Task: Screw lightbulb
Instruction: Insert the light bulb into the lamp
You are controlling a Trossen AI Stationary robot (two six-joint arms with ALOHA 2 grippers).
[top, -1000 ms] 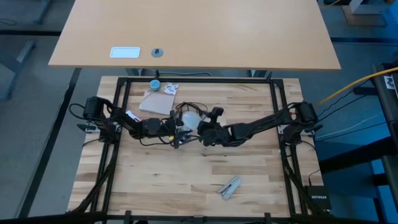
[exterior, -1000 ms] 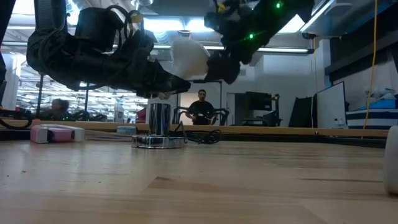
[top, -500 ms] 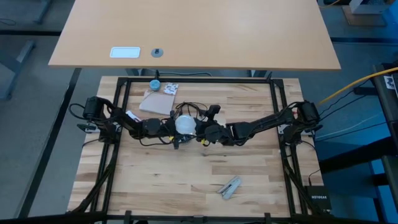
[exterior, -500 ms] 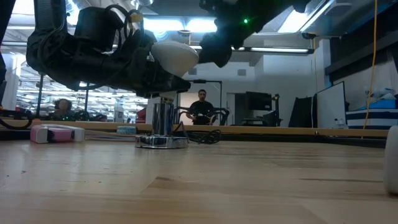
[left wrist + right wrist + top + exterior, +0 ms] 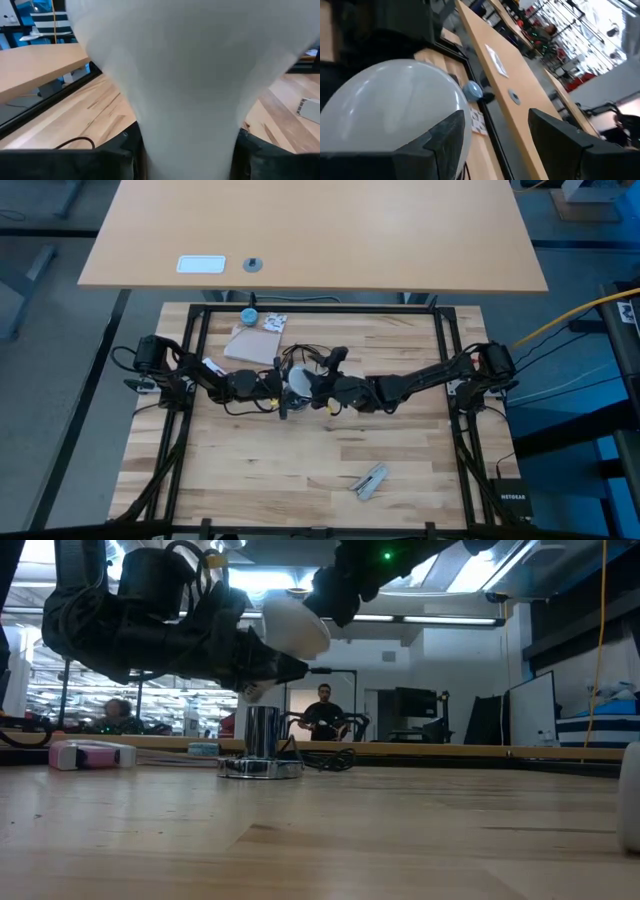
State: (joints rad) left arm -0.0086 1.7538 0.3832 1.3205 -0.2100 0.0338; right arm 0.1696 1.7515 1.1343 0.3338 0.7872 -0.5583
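Where tapering, frosted-white lightbulb (image 5: 293, 624)

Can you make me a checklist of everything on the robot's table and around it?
Surface: wooden table, pale planks.
Job's things: lightbulb held up off the table, tilted.
Clutter: blue cap, tan card, grey clip, silver base.
Grippers: left gripper shut on the bulb's neck; right gripper at its globe.
Cables: black cord by the base; yellow cable off right.
Surroundings: tan desk behind; person far off.
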